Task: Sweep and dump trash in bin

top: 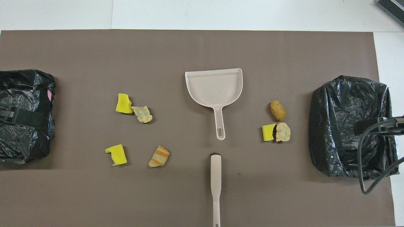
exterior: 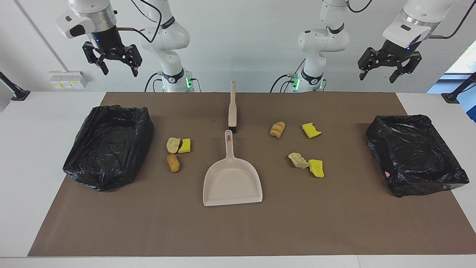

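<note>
Above the desk's point(exterior: 52, 123) two ends both the left gripper point(exterior: 388, 69) and right gripper point(exterior: 111, 59) hang open, empty; brush point(exterior: 232, 108), then trash point(exterior: 298, 162) scattered mid-desk flanking the dustpan point(exterior: 231, 178), bins point(exterior: 108, 143) at either end.

a: where do the brush point(exterior: 232, 108) and dustpan point(exterior: 231, 181) lie?
b: mid-table on the mat point(exterior: 334, 223), in line; the brush is nearer to the robots, its head just beside the dustpan's handle tip.
a: and the trash point(exterior: 178, 152)?
b: three bits lie between the dustpan and the bin point(exterior: 108, 145) at the right arm's end; four bits lie toward the bin at the left arm's end point(exterior: 416, 154).
a: anything in the dustpan?
b: nothing; all bits lie on the mat.
</note>
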Robot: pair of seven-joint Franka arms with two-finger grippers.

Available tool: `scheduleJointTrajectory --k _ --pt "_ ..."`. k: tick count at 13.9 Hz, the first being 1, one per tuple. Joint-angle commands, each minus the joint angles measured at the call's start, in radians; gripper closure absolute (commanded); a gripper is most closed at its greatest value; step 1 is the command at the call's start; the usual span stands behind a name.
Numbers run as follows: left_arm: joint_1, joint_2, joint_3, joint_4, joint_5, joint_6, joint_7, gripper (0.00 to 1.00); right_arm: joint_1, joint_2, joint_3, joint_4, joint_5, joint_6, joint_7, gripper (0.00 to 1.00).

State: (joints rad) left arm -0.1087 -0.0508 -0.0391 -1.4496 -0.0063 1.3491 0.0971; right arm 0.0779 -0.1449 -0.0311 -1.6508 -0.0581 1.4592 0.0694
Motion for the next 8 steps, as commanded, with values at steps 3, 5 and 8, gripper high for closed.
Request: scheduleJointTrajectory --k 3,5,8 --pt "-0.109 -0.167 0.007 -0.276 -0.009 0.14 -0.039 0.0 0.095 0.062 0.002 -0.009 0.011 0.096 0.098 0.0" --pt "-0.178 -0.216 0.005 -0.374 -0.009 0.183 -0.104 0.0 0.124 0.103 0.002 -0.004 0.017 0.145 0.102 0.0" --pt "-0.27 -0.279 0.005 -0.474 -0.011 0.211 -0.209 0.0 0.181 0.194 0.003 0.022 0.027 0.202 0.205 0.0"
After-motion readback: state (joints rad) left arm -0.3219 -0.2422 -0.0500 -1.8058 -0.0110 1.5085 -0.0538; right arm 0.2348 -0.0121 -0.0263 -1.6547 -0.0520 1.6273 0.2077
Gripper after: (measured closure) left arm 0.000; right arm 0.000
